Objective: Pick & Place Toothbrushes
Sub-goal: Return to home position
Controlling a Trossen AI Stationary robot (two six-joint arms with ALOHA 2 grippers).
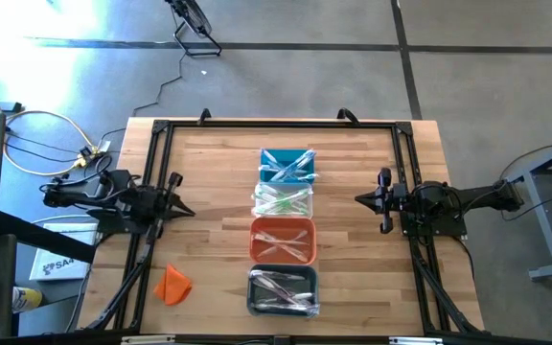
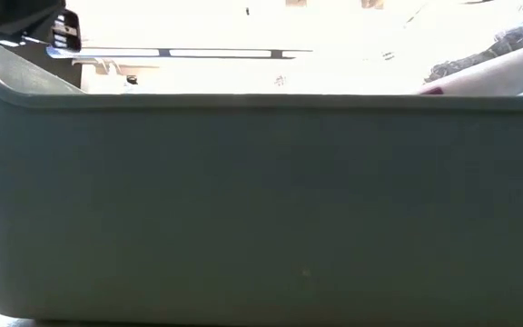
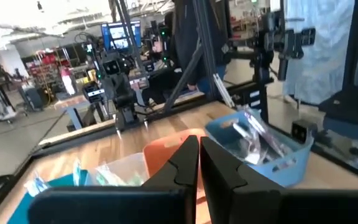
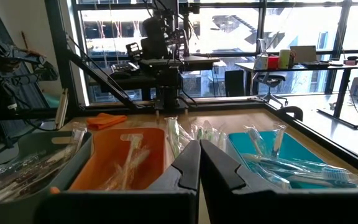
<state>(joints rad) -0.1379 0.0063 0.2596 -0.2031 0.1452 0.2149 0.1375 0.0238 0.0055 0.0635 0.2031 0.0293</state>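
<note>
1. Toothbrushes (image 1: 284, 200) lying in four bins (image 1: 253, 240), lined up between left fingers (image 3: 178, 167) and right fingers (image 4: 182, 169).
2. Left gripper (image 1: 184, 208): fingers pressed together, well apart from bins.
3. Right gripper (image 1: 361, 199): same, fingers together.

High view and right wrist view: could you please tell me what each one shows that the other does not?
Only the high view shows the whole table and floor cables. Only the right wrist view shows windows and an office chair. Both show the left gripper at the table's left, the right gripper at its right, the orange cloth, and toothbrushes in the teal, clear, orange and grey bins.
</note>
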